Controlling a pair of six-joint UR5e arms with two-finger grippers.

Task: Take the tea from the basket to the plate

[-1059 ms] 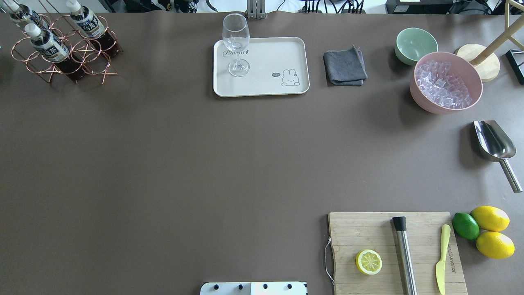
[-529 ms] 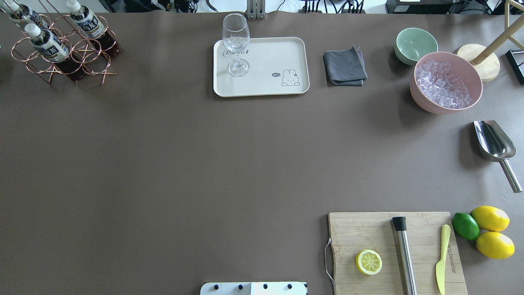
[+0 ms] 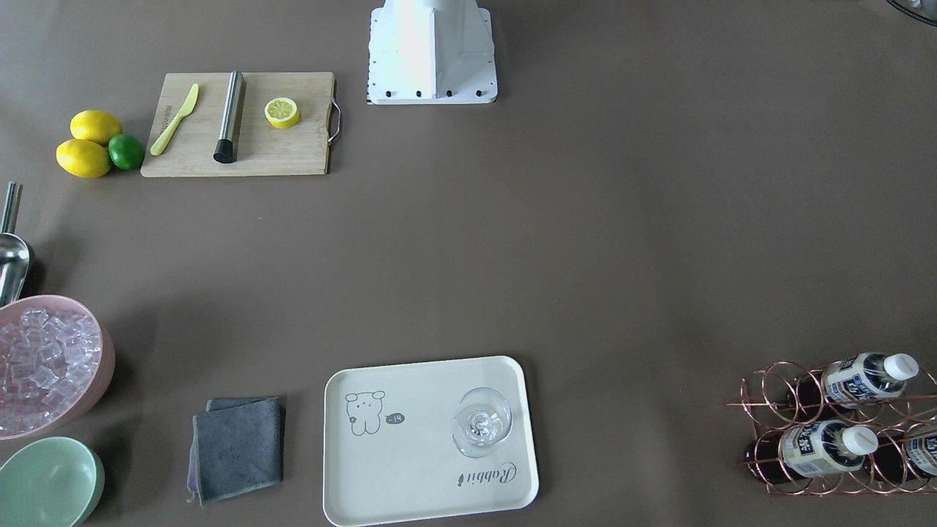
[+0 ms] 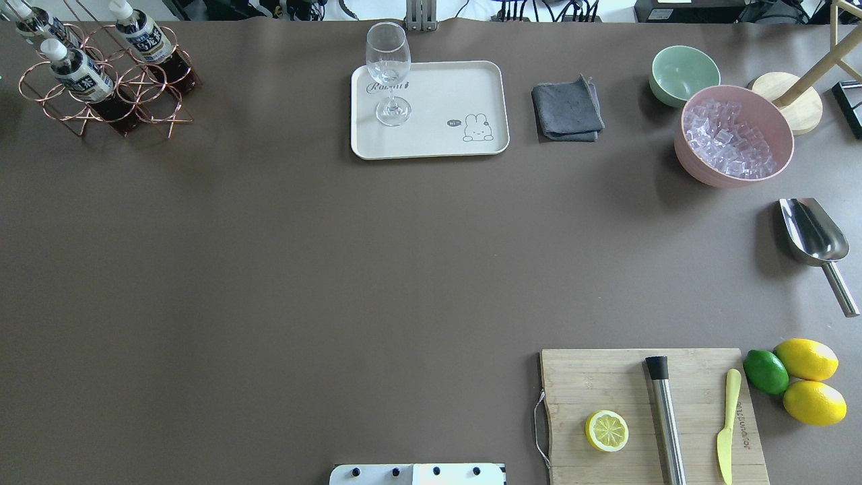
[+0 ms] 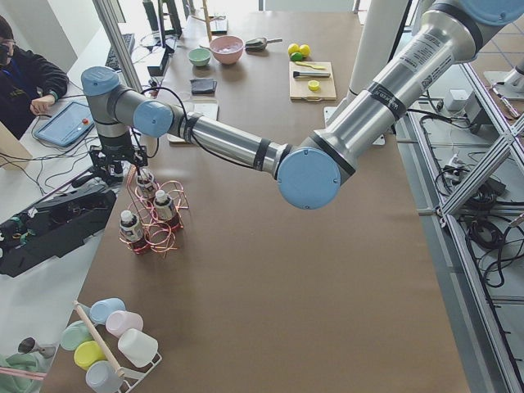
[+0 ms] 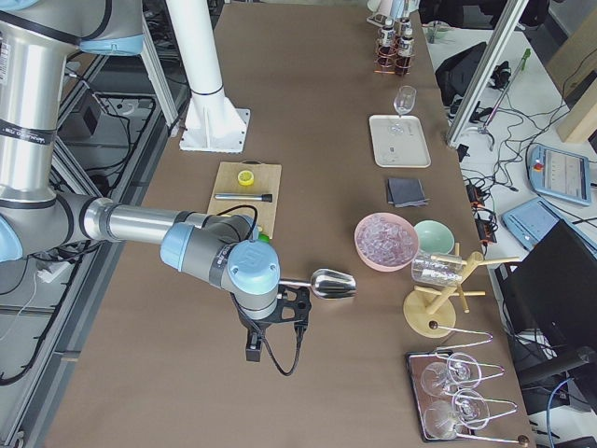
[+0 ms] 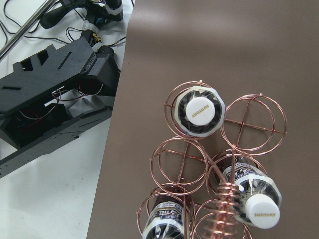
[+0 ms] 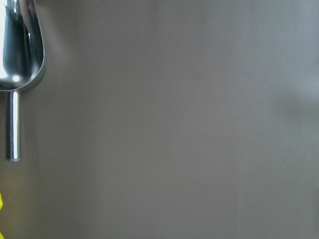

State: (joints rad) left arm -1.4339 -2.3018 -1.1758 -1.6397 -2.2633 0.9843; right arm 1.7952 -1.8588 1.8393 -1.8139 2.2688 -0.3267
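Note:
Three tea bottles (image 4: 81,73) with white caps stand in the copper wire basket (image 4: 156,111) at the table's far left corner. The left wrist view looks down on their caps (image 7: 198,110) and the basket rings (image 7: 254,119). The cream plate (image 4: 438,101) sits at the far middle with a stemmed glass (image 4: 388,74) on it. My left gripper (image 5: 115,172) hovers over the basket's end at the table edge; I cannot tell whether it is open or shut. My right gripper (image 6: 275,317) hangs beside the metal scoop (image 6: 331,283); I cannot tell whether it is open or shut.
A grey cloth (image 4: 567,111), a mint bowl (image 4: 683,71) and a pink bowl of ice (image 4: 734,138) stand right of the plate. The scoop (image 4: 811,232) lies at the right edge. A cutting board (image 4: 606,377) with a lemon half, muddler and knife is near right, beside lemons and a lime.

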